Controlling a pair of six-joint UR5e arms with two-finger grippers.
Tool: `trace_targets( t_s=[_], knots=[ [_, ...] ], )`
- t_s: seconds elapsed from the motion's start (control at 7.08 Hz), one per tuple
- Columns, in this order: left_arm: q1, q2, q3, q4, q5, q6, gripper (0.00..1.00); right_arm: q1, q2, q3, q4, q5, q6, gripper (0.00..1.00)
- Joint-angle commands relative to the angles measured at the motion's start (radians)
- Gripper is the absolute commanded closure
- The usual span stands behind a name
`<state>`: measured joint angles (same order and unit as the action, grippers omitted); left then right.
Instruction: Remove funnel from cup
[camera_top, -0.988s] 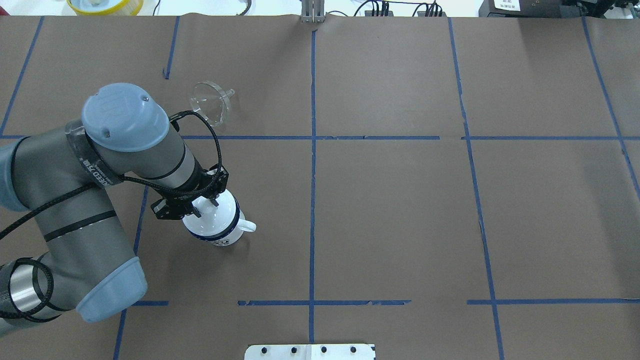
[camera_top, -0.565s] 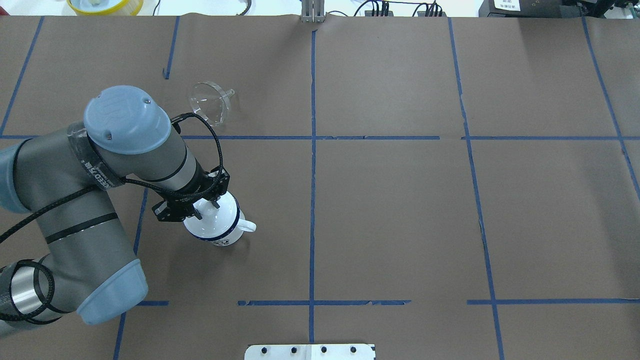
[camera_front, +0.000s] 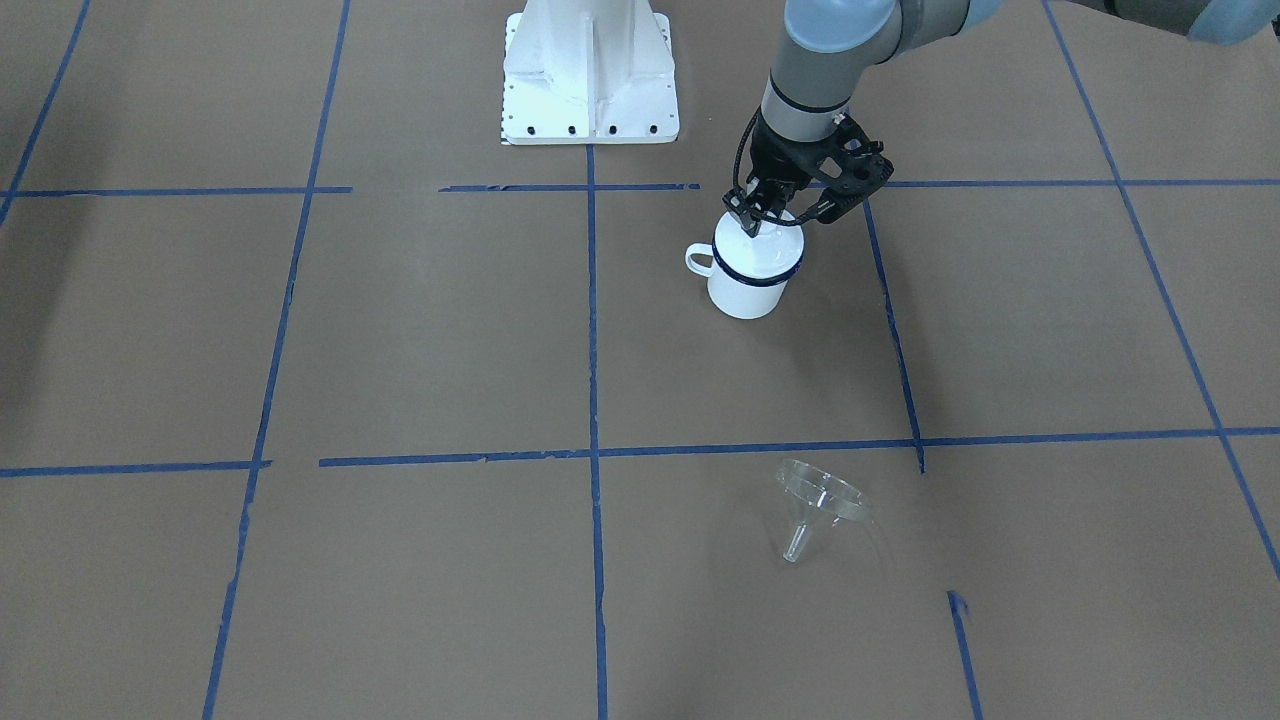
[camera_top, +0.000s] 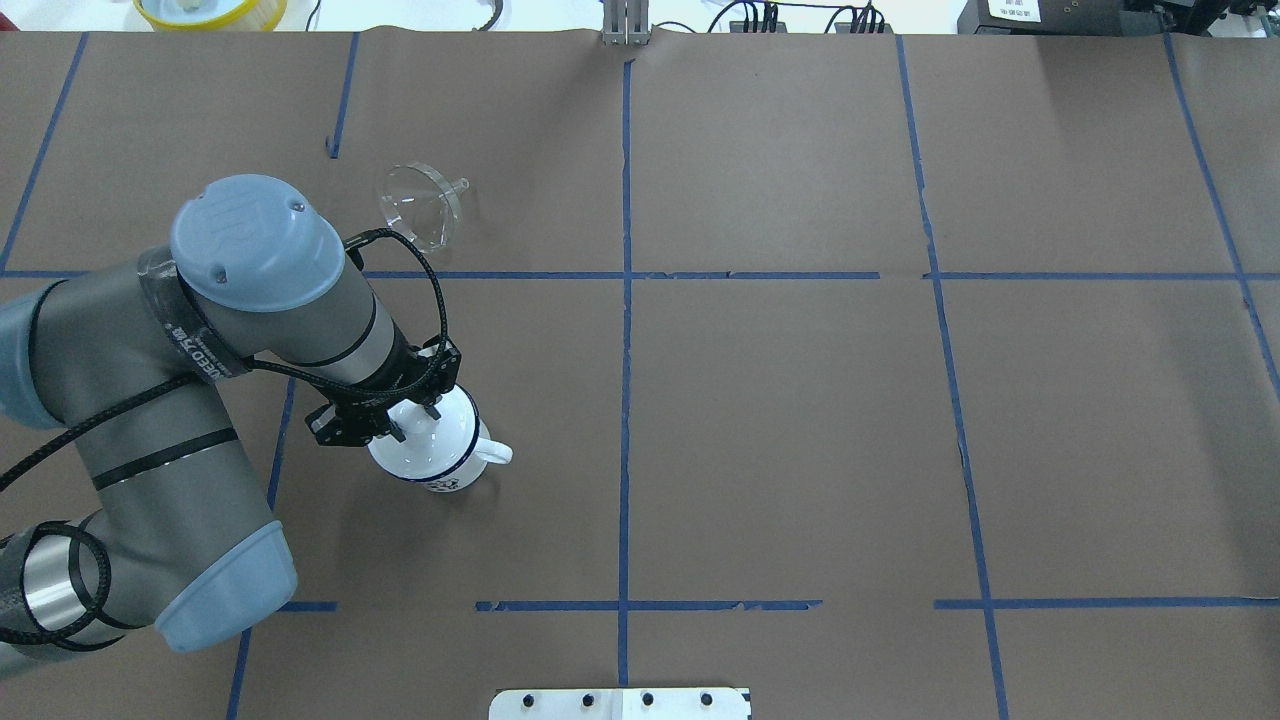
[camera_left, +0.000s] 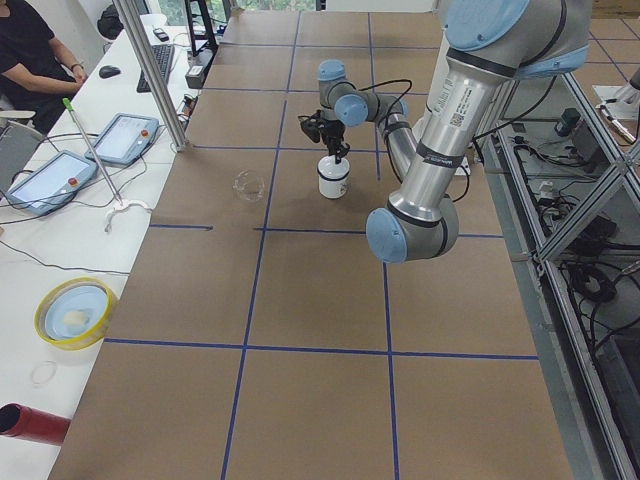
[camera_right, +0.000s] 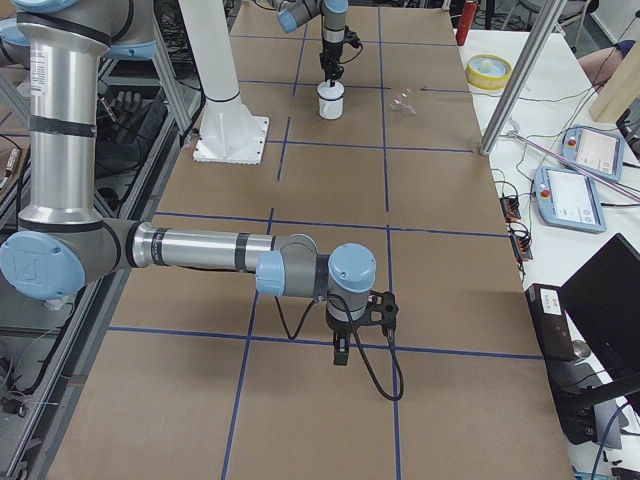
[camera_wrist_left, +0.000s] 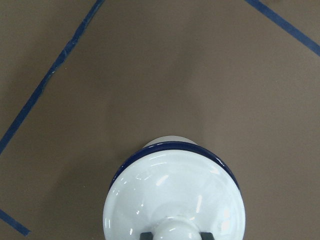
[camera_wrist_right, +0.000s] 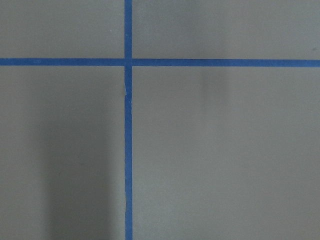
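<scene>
The clear funnel (camera_top: 420, 205) lies on its side on the brown table, apart from the cup; it also shows in the front-facing view (camera_front: 815, 505). The white mug (camera_top: 440, 470) with a dark blue rim stands upright (camera_front: 745, 290), its handle (camera_top: 495, 453) pointing to the overhead view's right. A white domed lid (camera_wrist_left: 175, 195) sits on top of it. My left gripper (camera_wrist_left: 174, 234) stands over the mug (camera_front: 757, 228), its fingers partly open around the lid's knob. My right gripper (camera_right: 340, 355) hangs low over bare table far from the mug; it is open.
The robot's white base plate (camera_front: 590, 90) stands at the near table edge. Blue tape lines (camera_top: 625, 300) cross the brown surface. A yellow bowl (camera_left: 75, 312), tablets (camera_left: 125, 135) and a metal pole (camera_left: 150, 70) stand on the side table, where a person (camera_left: 30, 50) sits.
My left arm has shifted slightly and the lid still sits on the mug. The funnel has not moved.
</scene>
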<state>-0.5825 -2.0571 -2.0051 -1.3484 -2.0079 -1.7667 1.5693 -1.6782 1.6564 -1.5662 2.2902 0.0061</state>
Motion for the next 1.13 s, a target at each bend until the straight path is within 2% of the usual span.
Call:
trace_targets(
  t_s=[0.0, 0.14, 0.42, 0.71, 0.85, 0.99],
  knots=[
    [0.000, 0.000, 0.002, 0.000, 0.000, 0.001, 0.14, 0.000, 0.000, 0.000, 0.000, 0.000, 0.000, 0.00],
    [0.001, 0.000, 0.000, 0.000, 0.000, 0.003, 0.00, 0.000, 0.000, -0.001, 0.000, 0.000, 0.000, 0.00],
    [-0.022, 0.012, -0.032, 0.003, 0.001, 0.073, 0.00, 0.000, 0.000, 0.000, 0.000, 0.000, 0.000, 0.00],
    [-0.235, 0.073, -0.101, 0.012, 0.000, 0.328, 0.00, 0.000, 0.000, 0.000, 0.000, 0.000, 0.000, 0.00],
    [-0.323, 0.165, -0.121, 0.011, -0.017, 0.512, 0.00, 0.000, 0.000, 0.000, 0.000, 0.000, 0.000, 0.00],
    [-0.467, 0.240, -0.115, 0.003, -0.099, 0.749, 0.00, 0.000, 0.000, -0.001, 0.000, 0.000, 0.000, 0.00]
  ],
)
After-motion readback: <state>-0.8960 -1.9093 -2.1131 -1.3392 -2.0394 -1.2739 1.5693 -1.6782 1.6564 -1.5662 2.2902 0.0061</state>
